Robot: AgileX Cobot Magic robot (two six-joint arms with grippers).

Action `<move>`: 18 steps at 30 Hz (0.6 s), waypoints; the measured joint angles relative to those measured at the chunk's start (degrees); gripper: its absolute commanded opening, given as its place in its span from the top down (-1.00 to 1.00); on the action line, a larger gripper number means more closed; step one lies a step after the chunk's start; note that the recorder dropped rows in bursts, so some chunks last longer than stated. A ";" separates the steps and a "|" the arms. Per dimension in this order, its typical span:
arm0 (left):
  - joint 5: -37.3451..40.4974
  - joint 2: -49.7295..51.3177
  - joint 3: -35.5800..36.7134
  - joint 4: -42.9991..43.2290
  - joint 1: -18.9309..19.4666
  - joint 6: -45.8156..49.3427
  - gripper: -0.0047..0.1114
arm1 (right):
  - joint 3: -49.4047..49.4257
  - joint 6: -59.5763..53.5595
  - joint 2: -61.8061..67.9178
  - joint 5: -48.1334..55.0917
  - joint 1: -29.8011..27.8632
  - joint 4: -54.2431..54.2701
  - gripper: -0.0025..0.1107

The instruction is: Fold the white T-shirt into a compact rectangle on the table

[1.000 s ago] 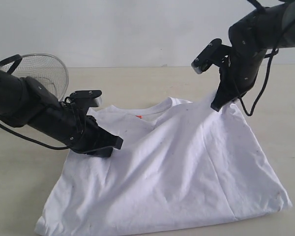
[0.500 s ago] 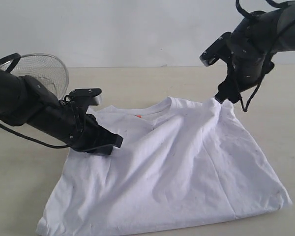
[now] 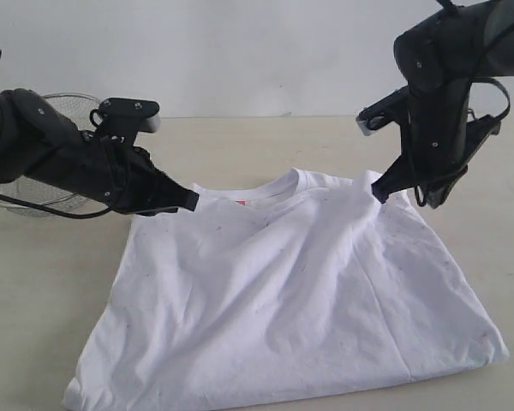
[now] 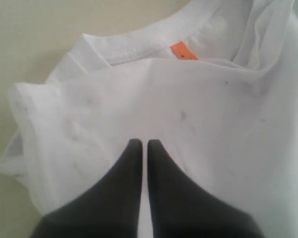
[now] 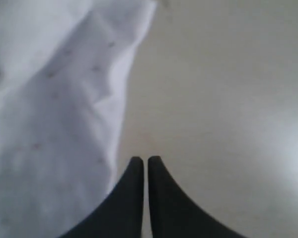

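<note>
The white T-shirt [image 3: 300, 282] lies spread on the beige table [image 3: 240, 145], collar at the far side. Its orange tag [image 3: 241, 204] shows inside the neck, and no red lettering is visible. My left gripper [image 3: 191, 199] is shut at the shirt's left shoulder. In the left wrist view its tips [image 4: 140, 144] hover over the white T-shirt [image 4: 188, 109], below the orange tag [image 4: 183, 51], with no cloth bunched between them. My right gripper [image 3: 378, 193] is shut at the right shoulder. Its tips [image 5: 141, 159] are over bare table [image 5: 213, 99], just beside the shirt's edge [image 5: 54, 99].
A round wire-mesh basket [image 3: 30, 199] sits at the far left, partly hidden behind my left arm. A pale wall rises behind the table's far edge. The shirt's hem reaches almost to the near edge of the exterior view.
My left gripper has drawn back from the shirt's chest to its left shoulder. My right gripper dropped slightly, and the shoulder cloth it held raised now lies lower, beside the tips.
</note>
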 measured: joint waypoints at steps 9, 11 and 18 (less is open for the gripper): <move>13.30 1.91 -6.89 2.70 6.20 0.00 0.84 | -0.03 -8.39 0.00 1.77 0.84 19.17 0.96; 14.95 4.23 -8.18 5.05 6.34 -1.13 0.84 | -0.03 -8.43 0.00 4.04 1.20 19.64 0.96; 16.55 9.22 -12.07 7.45 6.34 -4.04 0.84 | 8.57 -8.57 0.00 -0.14 2.24 19.64 0.96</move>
